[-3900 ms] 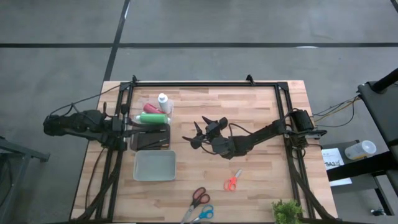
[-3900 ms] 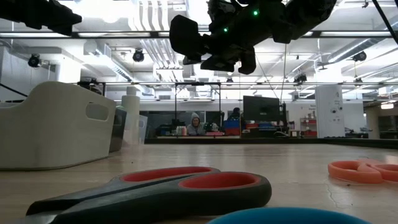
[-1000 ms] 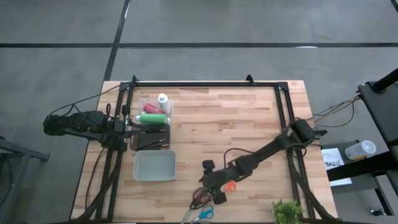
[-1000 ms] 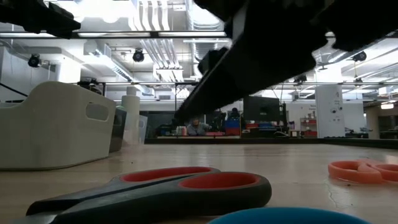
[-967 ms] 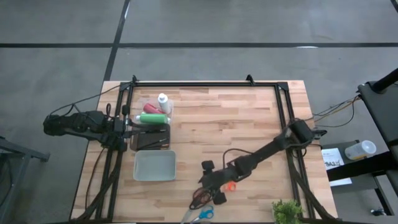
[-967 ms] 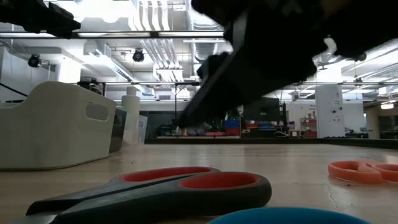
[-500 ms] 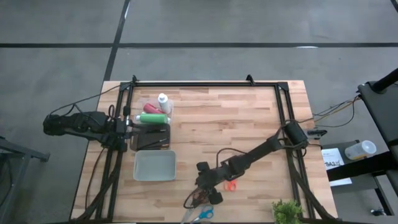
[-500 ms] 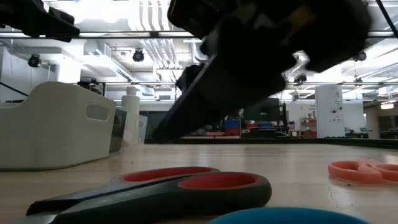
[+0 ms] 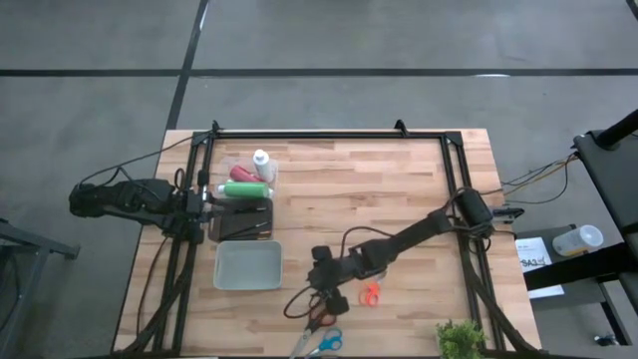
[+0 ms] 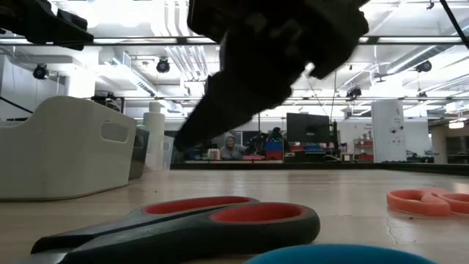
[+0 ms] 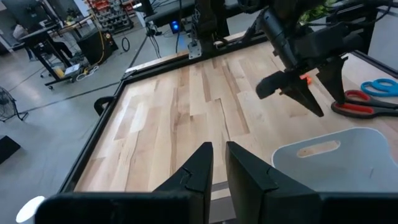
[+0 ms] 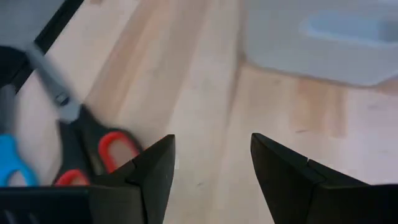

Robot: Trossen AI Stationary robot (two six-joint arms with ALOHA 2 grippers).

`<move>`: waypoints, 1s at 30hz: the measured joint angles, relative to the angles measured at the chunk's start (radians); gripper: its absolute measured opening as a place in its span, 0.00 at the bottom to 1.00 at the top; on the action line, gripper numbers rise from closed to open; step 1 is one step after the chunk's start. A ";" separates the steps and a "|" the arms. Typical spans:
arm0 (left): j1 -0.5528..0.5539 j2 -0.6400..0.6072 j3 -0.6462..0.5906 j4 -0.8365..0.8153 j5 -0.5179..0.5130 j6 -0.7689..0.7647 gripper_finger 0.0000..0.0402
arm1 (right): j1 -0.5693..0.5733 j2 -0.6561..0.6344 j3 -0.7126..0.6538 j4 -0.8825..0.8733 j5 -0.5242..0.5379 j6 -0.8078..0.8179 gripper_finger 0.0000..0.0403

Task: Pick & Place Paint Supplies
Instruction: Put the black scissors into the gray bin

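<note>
In the high view the white bottle [image 9: 262,164], the red bottle [image 9: 240,173] and the green bottle [image 9: 244,189] sit together near the table's far left; the green one lies on its side. A dark tray [image 9: 239,219] just nearer holds thin brushes [image 9: 251,228]. My left gripper [image 9: 206,196] [image 11: 217,149] waits shut at the left edge beside them. My right gripper [image 9: 317,286] [image 12: 211,162] hovers open over bare wood between the pale bin [image 9: 247,265] and the red-handled scissors [image 9: 319,317], touching nothing.
Blue-handled scissors [image 9: 325,344] and small orange scissors [image 9: 370,292] lie near the table's near edge, with a green plant [image 9: 459,339] at the near right corner. A black frame [image 9: 329,135] runs around the tabletop. Bare wood [image 9: 369,189] fills the middle and far right.
My right gripper has swung toward the table's near edge, low over the red-handled scissors, turning as it went and staying open. The scissors and the bottles have kept their places.
</note>
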 joint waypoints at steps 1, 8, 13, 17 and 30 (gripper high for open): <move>0.000 0.000 0.000 0.000 0.000 0.000 0.13 | 0.007 0.007 0.000 0.001 -0.012 0.005 0.51; 0.000 0.000 0.000 0.000 0.000 0.000 0.13 | 0.077 0.040 0.002 0.014 0.056 0.003 0.51; 0.000 0.000 0.000 0.000 0.000 0.000 0.13 | 0.080 0.054 0.002 0.028 0.067 0.002 0.51; 0.000 0.000 0.000 0.000 0.000 0.000 0.13 | 0.072 0.072 0.003 0.033 0.065 -0.019 0.51; 0.000 0.000 0.000 0.000 0.000 0.000 0.13 | 0.011 0.092 0.004 0.018 0.094 -0.097 0.51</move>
